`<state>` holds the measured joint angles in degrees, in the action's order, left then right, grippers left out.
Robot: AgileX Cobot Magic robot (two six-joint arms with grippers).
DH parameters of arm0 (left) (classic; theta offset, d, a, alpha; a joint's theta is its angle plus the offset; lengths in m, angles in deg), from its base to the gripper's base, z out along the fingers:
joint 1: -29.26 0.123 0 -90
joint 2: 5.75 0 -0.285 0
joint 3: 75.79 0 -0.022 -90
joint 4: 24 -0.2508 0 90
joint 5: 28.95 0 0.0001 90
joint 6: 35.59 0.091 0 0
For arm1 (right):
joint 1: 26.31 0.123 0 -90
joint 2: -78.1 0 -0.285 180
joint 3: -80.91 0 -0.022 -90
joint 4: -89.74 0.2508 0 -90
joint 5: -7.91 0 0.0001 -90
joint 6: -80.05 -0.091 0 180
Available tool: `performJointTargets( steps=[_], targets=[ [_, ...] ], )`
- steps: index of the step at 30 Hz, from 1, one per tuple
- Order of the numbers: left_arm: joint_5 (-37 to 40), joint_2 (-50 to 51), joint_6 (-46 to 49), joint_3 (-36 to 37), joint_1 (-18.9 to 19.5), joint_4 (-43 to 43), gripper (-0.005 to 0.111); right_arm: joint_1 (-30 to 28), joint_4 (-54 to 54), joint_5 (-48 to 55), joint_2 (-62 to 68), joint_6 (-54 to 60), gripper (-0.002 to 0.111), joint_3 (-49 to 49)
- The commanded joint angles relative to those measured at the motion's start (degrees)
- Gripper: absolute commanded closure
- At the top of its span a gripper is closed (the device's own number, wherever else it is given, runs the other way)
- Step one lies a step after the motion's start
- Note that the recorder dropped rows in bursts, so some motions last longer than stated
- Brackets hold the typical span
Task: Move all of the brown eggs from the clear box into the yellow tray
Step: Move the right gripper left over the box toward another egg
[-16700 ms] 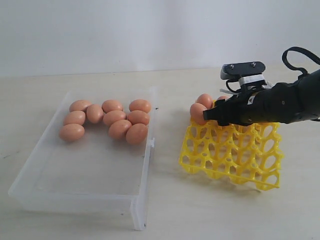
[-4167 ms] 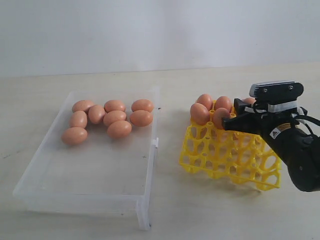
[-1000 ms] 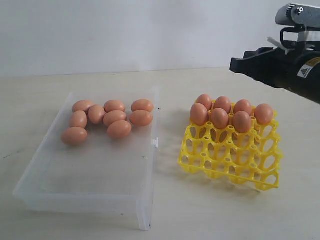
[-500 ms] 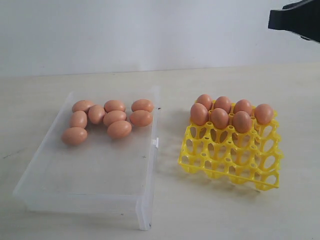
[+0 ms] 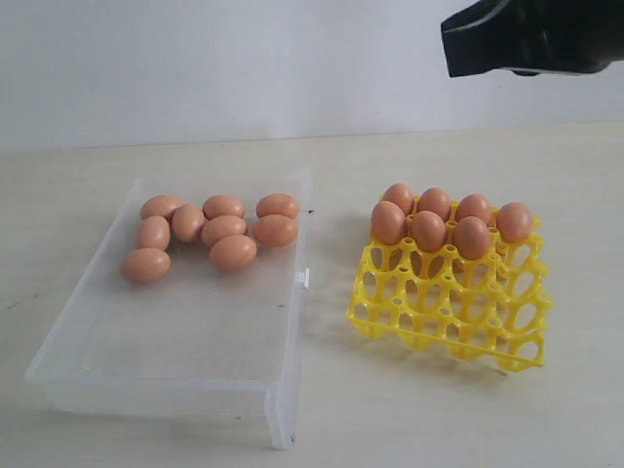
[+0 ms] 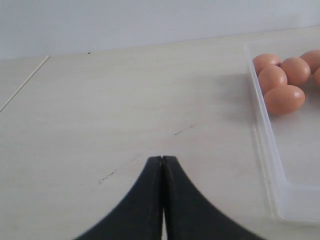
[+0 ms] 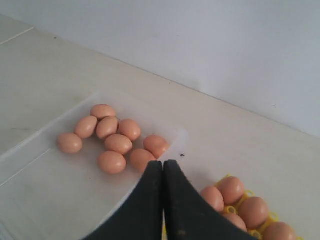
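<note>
Brown eggs (image 5: 223,229): counted nine in clear box (image 5: 185,336), left; seven in yellow tray (image 5: 448,314), right | right gripper (image 7: 163,162): hung high, jaws pressed together, empty | left gripper (image 6: 162,158): likewise closed, empty

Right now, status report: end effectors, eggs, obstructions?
Shut, empty: left end effector, right end effector. Nine brown eggs in clear box, seven in yellow tray. No obstruction.

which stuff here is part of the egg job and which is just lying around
Job: nine brown eggs in the clear box; yellow tray with seven eggs already seated.
Just there: table, wall.
</note>
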<state>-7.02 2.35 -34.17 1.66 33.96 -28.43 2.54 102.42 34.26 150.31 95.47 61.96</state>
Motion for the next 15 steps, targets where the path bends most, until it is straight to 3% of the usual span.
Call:
performJointTargets(
  steps=[1,10,15],
  targets=[
    [-0.24,-0.32,-0.12,-0.23,-0.34,0.39,0.107,1.87,-2.75,1.70,3.72,0.88,0.108,4.02],
    [-0.24,-0.32,-0.22,-0.23,-0.34,0.39,0.107,7.67,-11.48,10.98,14.52,-6.59,0.108,9.88],
    [-0.24,-0.32,-0.22,-0.23,-0.34,0.39,0.107,7.83,-11.13,12.32,19.32,-6.59,0.108,11.36]
  ],
)
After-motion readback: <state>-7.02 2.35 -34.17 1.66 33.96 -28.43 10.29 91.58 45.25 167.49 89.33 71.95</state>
